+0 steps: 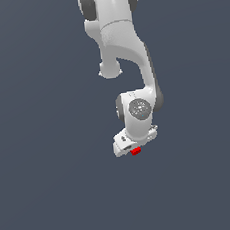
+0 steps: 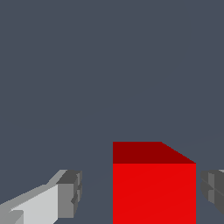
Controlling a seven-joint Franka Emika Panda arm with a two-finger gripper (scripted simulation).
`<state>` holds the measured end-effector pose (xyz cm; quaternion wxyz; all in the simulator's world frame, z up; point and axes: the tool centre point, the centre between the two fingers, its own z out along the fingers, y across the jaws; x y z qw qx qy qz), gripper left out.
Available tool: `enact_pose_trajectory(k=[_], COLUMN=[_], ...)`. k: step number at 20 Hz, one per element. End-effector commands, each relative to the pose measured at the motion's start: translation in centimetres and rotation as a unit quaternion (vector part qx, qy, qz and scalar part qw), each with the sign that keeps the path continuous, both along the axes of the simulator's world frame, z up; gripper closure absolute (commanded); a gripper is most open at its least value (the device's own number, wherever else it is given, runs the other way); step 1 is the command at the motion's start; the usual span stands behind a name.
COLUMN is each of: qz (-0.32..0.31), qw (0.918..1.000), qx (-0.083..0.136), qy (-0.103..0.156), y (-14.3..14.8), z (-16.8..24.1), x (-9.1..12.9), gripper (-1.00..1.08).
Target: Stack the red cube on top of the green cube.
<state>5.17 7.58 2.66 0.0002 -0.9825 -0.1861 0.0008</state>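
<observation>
The red cube (image 2: 154, 188) sits between my gripper's (image 2: 141, 192) two fingers in the wrist view. One grey finger pad (image 2: 70, 192) stands well off the cube's side. The other pad (image 2: 213, 190) is close to the opposite side with a thin gap. The gripper is open around the cube and does not touch it. In the exterior view the red cube (image 1: 136, 151) peeks out just below the white gripper (image 1: 134, 148), which is lowered over it. The green cube is out of view in both frames.
The white arm (image 1: 126, 60) comes down from the top of the exterior view. A plain dark grey surface (image 1: 55, 193) lies all around.
</observation>
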Motion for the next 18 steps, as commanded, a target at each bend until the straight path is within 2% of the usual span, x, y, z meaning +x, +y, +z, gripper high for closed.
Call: enact_pose_trajectory(k=[1,4,5,18], qz=[0.000,0.000,0.000,0.000], qw=[1.0000,1.0000,1.0000,1.0000], qx=[0.000,0.000,0.000,0.000], qy=[-0.001,-0.001,-0.001,-0.001], y=[-0.01,0.01,0.01,0.00], z=[-0.60,-0.67,-0.67,-0.37], x=[0.09,0.18,0.18,0.14], gripper=[-0.92,-0.92,1.08,1.08])
